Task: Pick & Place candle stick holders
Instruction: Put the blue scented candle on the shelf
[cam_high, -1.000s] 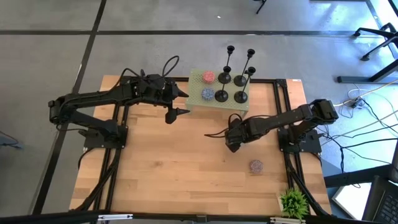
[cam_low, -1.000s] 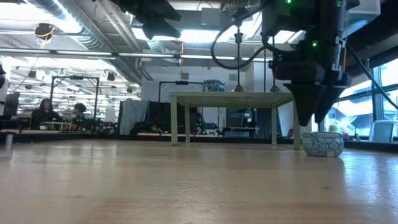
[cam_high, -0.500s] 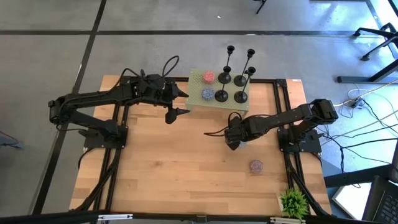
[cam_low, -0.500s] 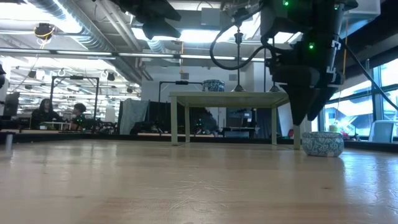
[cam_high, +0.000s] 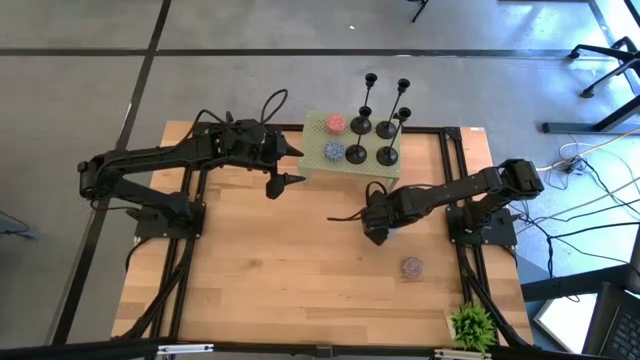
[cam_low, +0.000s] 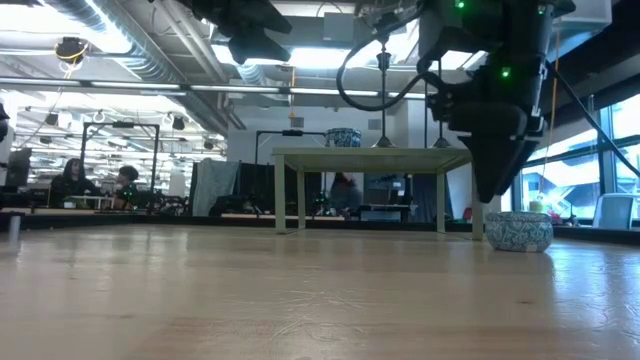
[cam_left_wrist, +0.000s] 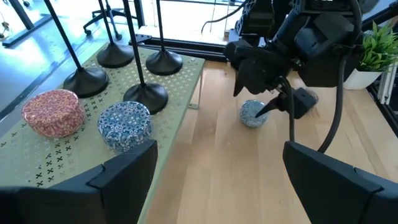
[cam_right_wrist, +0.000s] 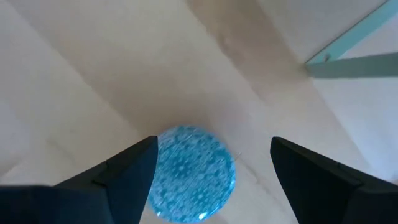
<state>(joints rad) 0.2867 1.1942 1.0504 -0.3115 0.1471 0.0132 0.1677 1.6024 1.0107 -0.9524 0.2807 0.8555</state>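
Observation:
Several black candle stick holders (cam_high: 386, 155) stand by their round bases on a small green perforated stand (cam_high: 316, 142) at the table's far middle; their bases (cam_left_wrist: 147, 94) show in the left wrist view. My left gripper (cam_high: 297, 166) hangs open just left of the stand, above the table. My right gripper (cam_high: 375, 235) points down, open, over a blue patterned round box (cam_right_wrist: 193, 171) that sits on the wooden table. Its fingers stand on either side of the box, and the low view shows their tips (cam_low: 497, 195) just above it.
A red round box (cam_left_wrist: 53, 112) and a blue round box (cam_left_wrist: 124, 124) share the stand with the holders. Another small patterned round box (cam_high: 412, 267) lies on the table near the right arm. A potted plant (cam_high: 472, 325) stands at the near right corner.
My right gripper has rolled about its own pointing line while staying over the blue box; in the low view its fingers now show from a different side. The box has not moved.

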